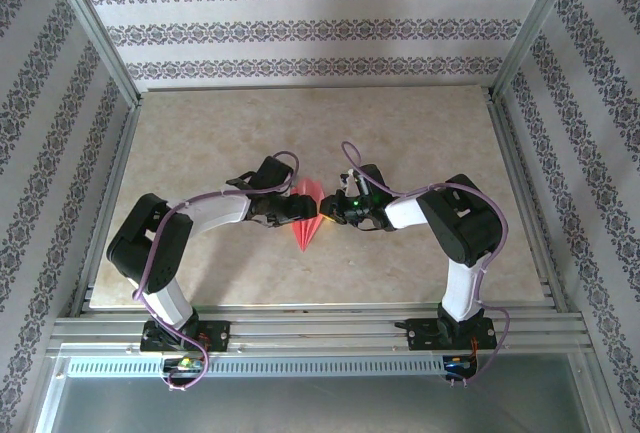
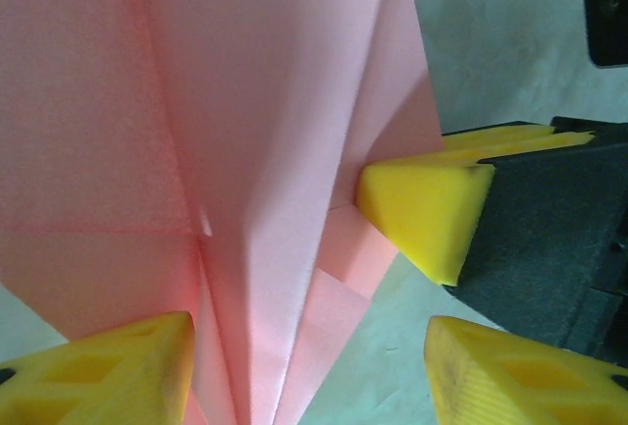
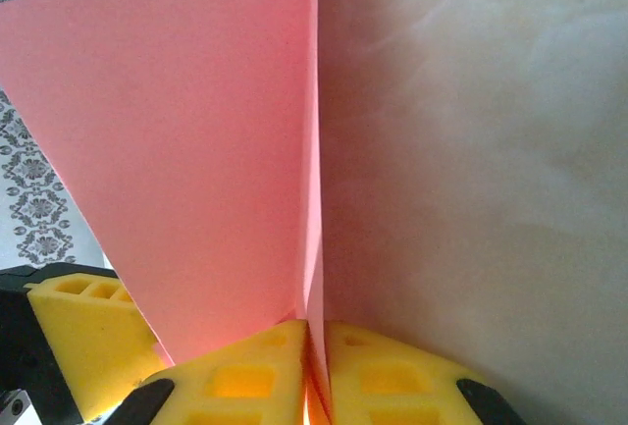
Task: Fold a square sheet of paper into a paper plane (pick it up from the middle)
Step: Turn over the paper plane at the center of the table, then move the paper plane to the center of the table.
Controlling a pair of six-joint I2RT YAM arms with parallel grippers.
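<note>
Plane rests on the bench between both tools, long axis crosswise to them, one flap pinched upright in the right tool, the spread left tool straddling its opposite side.

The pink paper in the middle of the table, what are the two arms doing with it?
The two arms are folding the paper into a plane on the table. It is already a narrow, pointed dart with a centre crease. The right gripper is shut on a flap of it that stands up between its fingers. The left gripper is open, with one finger over the paper and the other over bare table, gripping nothing.
</note>
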